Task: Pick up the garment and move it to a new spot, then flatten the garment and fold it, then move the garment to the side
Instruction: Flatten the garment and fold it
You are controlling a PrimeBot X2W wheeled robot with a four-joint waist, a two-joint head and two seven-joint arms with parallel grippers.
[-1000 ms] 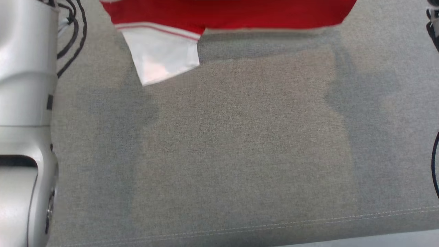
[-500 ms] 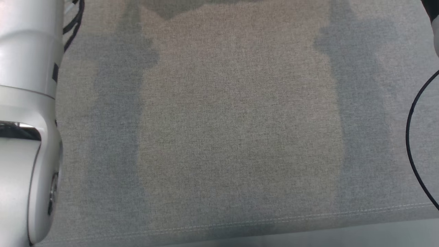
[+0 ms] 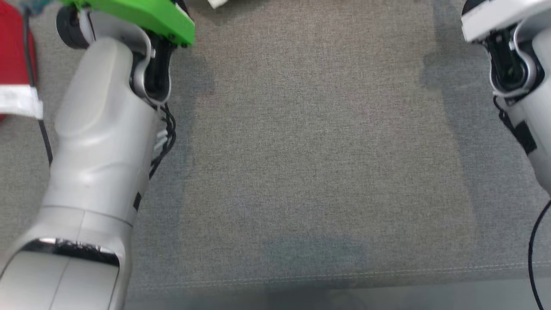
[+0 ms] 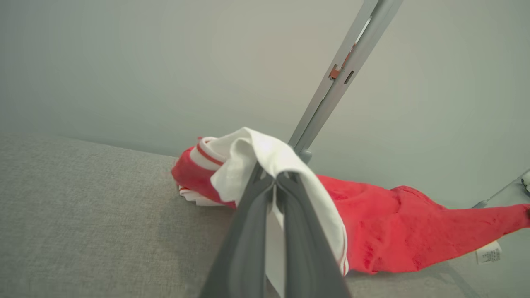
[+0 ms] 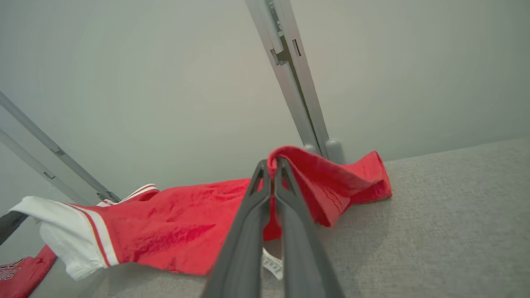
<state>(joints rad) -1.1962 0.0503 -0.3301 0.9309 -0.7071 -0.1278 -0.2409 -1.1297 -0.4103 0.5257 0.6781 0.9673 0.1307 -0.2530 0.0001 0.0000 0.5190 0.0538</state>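
Note:
The garment (image 4: 393,223) is a red shirt with white, red-striped sleeves. It hangs stretched between my two grippers, sagging onto the far part of the grey cloth-covered table (image 3: 310,150). My left gripper (image 4: 275,178) is shut on a white sleeve. My right gripper (image 5: 271,165) is shut on a red edge of the garment (image 5: 174,223). In the head view, another red and white garment (image 3: 10,51) shows at the left edge, beside my left forearm (image 3: 99,142). My right forearm (image 3: 516,64) is at the upper right.
Grey metal posts (image 4: 343,74) (image 5: 294,82) rise just behind the table's far edge against a pale wall. The table's front edge, with a stitched seam (image 3: 344,275), runs along the bottom of the head view. Black cables (image 3: 165,133) hang off my left arm.
The head view has shifted twice. The garment was at its top a second ago, then left it, and now only a white bit of it shows at the top edge. Both forearms have come further into that view.

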